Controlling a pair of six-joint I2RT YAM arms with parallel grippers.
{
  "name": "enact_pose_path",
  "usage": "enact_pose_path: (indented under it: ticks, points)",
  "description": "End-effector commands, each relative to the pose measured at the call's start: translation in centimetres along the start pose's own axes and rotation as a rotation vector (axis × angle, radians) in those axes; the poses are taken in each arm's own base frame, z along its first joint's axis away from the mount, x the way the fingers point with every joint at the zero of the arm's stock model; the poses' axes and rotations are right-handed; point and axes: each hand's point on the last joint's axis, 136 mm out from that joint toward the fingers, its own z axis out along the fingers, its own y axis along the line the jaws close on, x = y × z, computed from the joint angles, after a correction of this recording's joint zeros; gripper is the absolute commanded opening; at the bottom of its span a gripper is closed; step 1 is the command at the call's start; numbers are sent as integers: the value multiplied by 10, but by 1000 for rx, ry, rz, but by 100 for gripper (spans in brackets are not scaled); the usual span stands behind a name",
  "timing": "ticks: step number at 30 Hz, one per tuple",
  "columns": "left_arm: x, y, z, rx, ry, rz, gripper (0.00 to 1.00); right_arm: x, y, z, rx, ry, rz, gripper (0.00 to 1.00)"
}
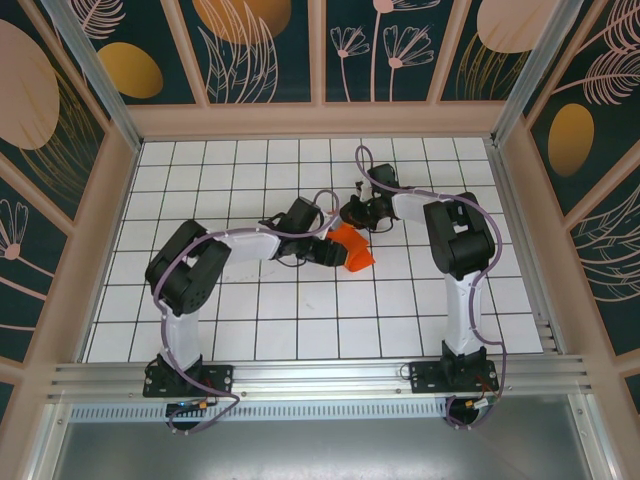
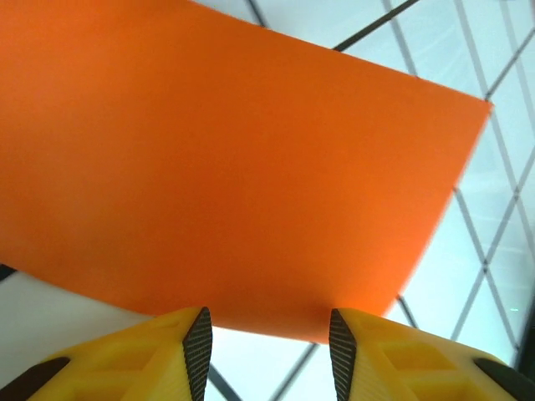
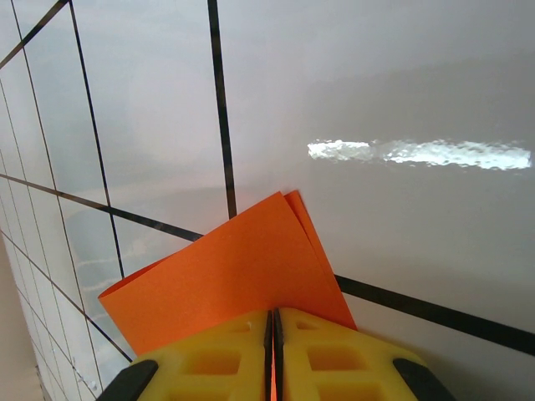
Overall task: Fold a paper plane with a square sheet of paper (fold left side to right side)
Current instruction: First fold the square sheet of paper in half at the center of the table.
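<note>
The square sheet of paper [image 1: 354, 250] is bright orange, doubled over and bulging up off the white grid floor near the middle. In the right wrist view two layers of the sheet [image 3: 234, 267] fan out from my right gripper [image 3: 272, 334], whose jaws are shut on the paper's edge. My right gripper [image 1: 357, 214] reaches in from the far right side. My left gripper [image 1: 328, 250] sits at the paper's left side. In the left wrist view the sheet [image 2: 234, 159] curves just beyond the open left gripper [image 2: 267, 338]; its near edge runs level with the fingertips [image 2: 198, 338], and nothing is clamped.
The white tiled floor [image 1: 300, 310] with black grid lines stretches in front of the arms and behind them. Patterned walls enclose the cell on three sides. A metal rail [image 1: 320, 375] along the near edge carries both arm bases.
</note>
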Motion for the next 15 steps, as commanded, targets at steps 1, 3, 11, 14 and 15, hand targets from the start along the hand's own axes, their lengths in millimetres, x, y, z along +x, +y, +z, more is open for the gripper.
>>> enact_pose_path:
  ticks: [1,3,11,14,15]
  points:
    - [-23,-26,-30,84,-79,-6,44,25,-44,13,140,57,78,13]
    - [-32,-16,-39,81,-114,-44,44,26,-43,13,137,59,77,13]
    - [-55,16,-23,54,-121,-129,41,26,-41,13,129,58,75,13]
    - [-54,25,-11,50,-102,-145,40,26,-41,12,129,58,76,13]
    - [-53,25,-8,57,-94,-146,40,26,-41,12,130,58,76,14]
